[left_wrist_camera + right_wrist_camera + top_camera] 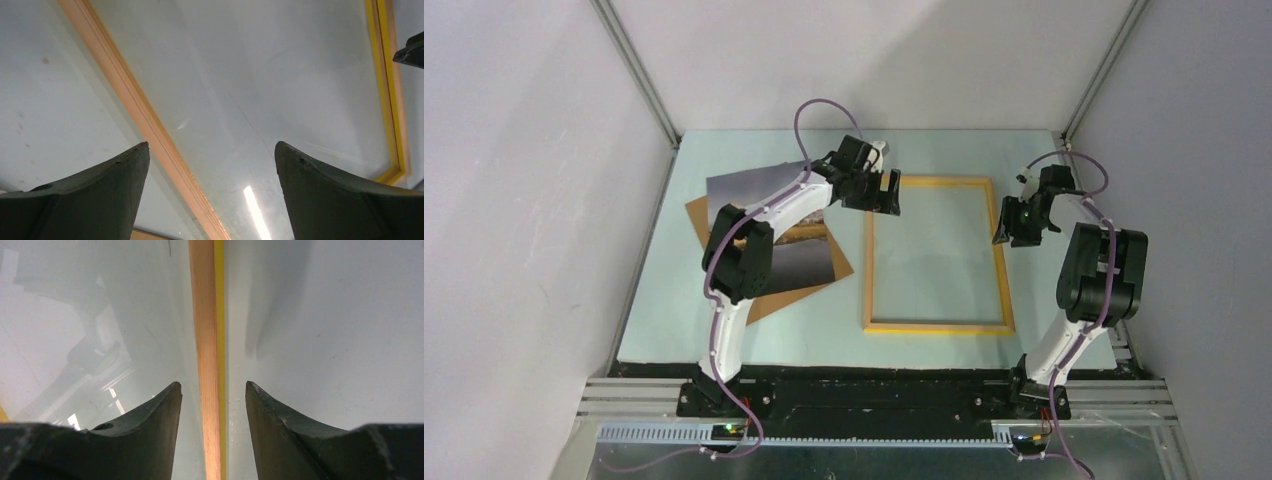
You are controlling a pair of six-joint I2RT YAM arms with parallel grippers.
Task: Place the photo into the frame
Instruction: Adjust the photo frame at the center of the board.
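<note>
The right gripper (212, 385) hangs over the frame (205, 340) with its two dark fingers partly spread, one on each side of the right-hand rail. A sliver of space shows between each finger and the wood, so nothing is pinched. In the overhead view this gripper (1009, 235) sits above the upper part of that rail.

The left gripper (211, 145) is spread wide and holds nothing. It hovers over the frame's left rail, near the far left corner in the overhead view (886, 195).

The frame (939, 327) is a large, thin rectangle with narrow yellow-orange wooden edges. It lies flat on the right half of the pale table (674, 300), its glossy pane reflecting light.

The photo (804, 262) lies well to the left of the frame, partly hidden by the left arm. It is a rectangular print in grey tones with a warm band across its middle. It rests tilted on a brown board (774, 298) that pokes out beneath it.
</note>
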